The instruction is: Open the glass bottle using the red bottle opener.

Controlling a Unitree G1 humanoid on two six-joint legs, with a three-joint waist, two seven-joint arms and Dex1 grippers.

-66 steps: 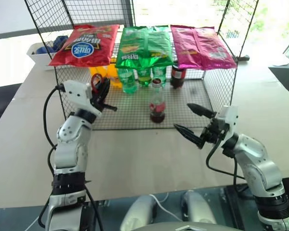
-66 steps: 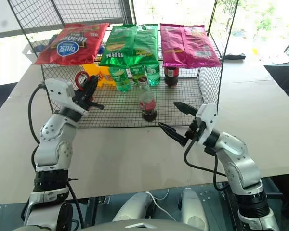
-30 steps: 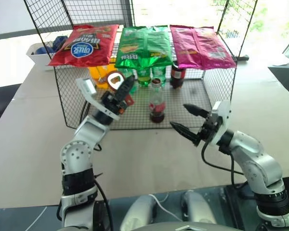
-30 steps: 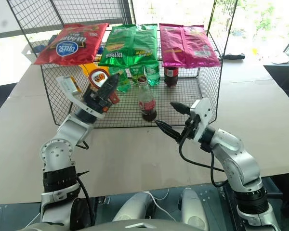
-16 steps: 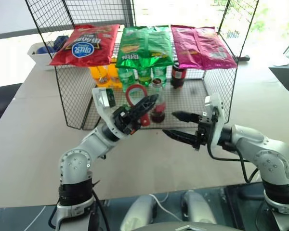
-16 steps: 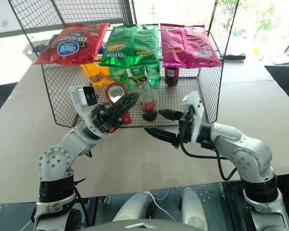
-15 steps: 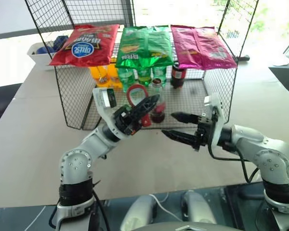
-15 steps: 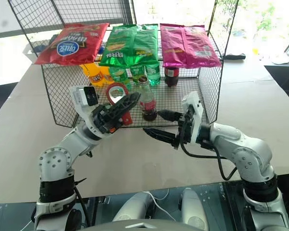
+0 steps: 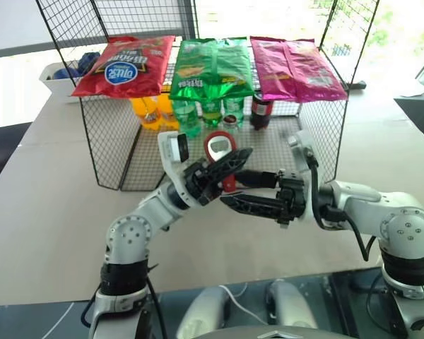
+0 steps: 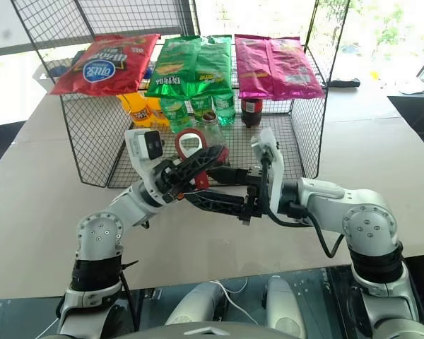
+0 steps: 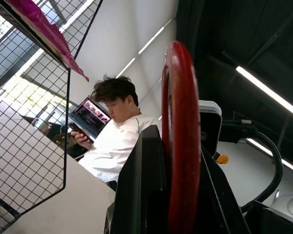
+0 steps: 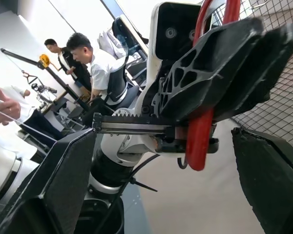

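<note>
Left gripper [image 9: 234,159], fingers pressed together on the handle of the red opener [image 9: 220,150], holds it upright above the table [image 9: 49,198] in front of the wire rack [image 9: 106,141]; the ring head with its silvery insert stands above the fingers. Right gripper [image 9: 234,191], fingers spread, points toward the left gripper; its upper finger lies just behind the opener's handle, its lower finger below the left gripper's fingers. In the right wrist view the opener's handle [image 12: 201,131] hangs between the right gripper's two fingers, not gripped by them. The glass bottle [image 10: 213,124] stands on the rack's floor behind both grippers, mostly hidden; its neck and top show just beside the opener's ring. Green bottles [image 9: 189,116] and a wider cola bottle [image 9: 260,111] stand farther back, beneath red, green and pink snack bags [image 9: 212,67]. A seated person [image 11: 115,141] appears in the left wrist view.
</note>
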